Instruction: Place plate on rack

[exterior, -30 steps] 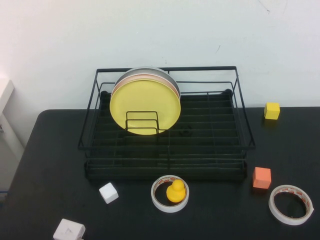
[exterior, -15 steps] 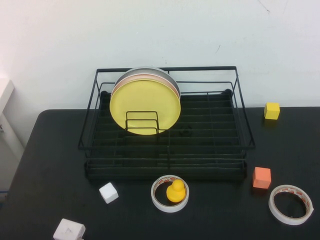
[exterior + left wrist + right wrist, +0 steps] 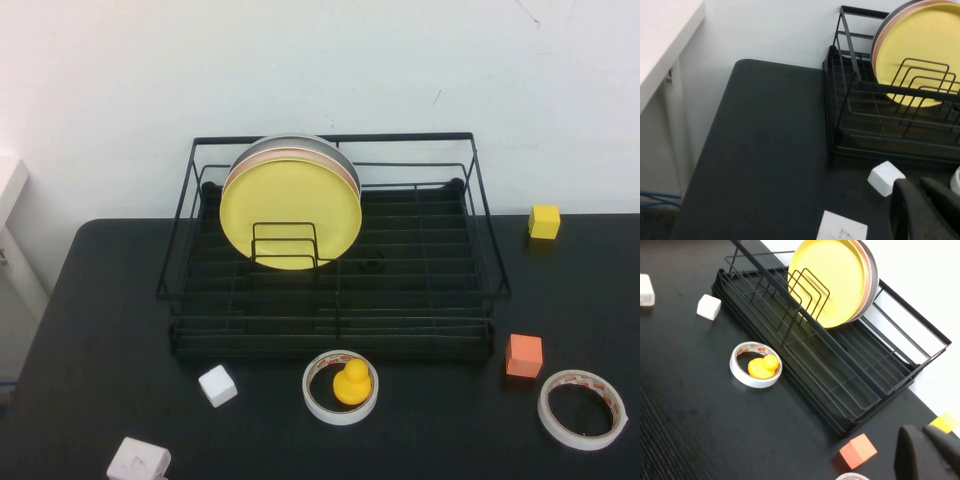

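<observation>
The yellow plate [image 3: 290, 213] stands upright in the black wire rack [image 3: 400, 265], leaning among the upright dividers at the rack's left, with a pale plate [image 3: 300, 145] behind it. The plate [image 3: 922, 60] and rack [image 3: 850, 95] also show in the left wrist view, and again the plate [image 3: 832, 275] and rack [image 3: 850, 375] in the right wrist view. Neither arm shows in the high view. My left gripper [image 3: 921, 186] hangs shut and empty above the table's front left, near a white cube [image 3: 885, 178]. My right gripper [image 3: 926, 431] is shut and empty over the front right, beside an orange cube [image 3: 857, 450].
In front of the rack lie a tape roll [image 3: 340, 387] with a yellow duck [image 3: 352, 382] inside, a white cube [image 3: 217, 385], a white block [image 3: 138, 461], an orange cube [image 3: 523, 355] and a second tape roll [image 3: 581, 409]. A yellow cube [image 3: 544, 221] sits at the right.
</observation>
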Tool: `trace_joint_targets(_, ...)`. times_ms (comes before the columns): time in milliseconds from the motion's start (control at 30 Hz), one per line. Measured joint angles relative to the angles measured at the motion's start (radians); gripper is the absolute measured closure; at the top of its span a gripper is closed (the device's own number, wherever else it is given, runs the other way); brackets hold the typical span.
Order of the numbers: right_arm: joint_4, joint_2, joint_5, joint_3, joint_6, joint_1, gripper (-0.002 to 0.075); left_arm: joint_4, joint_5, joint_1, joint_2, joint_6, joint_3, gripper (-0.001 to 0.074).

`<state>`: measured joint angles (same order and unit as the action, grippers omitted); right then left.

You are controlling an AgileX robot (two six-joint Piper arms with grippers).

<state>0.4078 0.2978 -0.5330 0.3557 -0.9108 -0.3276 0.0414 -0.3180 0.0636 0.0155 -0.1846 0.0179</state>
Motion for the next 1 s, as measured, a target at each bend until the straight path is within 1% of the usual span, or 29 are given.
trace_joint_targets(133,0.0,0.0,0.0,0.0,0.0,0.0,0.0728,0.001,-0.002,-0.004,0.0,0.027,0.0,0.0736)
trace_joint_targets(933,0.0,-0.006,0.0,0.0,0.0,0.0,0.0728,0.004,-0.002,-0.008,0.0,0.032,-0.002,0.0736)
trace_joint_targets(1000,0.006,-0.03,0.0,0.0,0.0,0.015,0.0728,0.004,-0.002,-0.008,0.0,0.032,-0.002,0.0736)
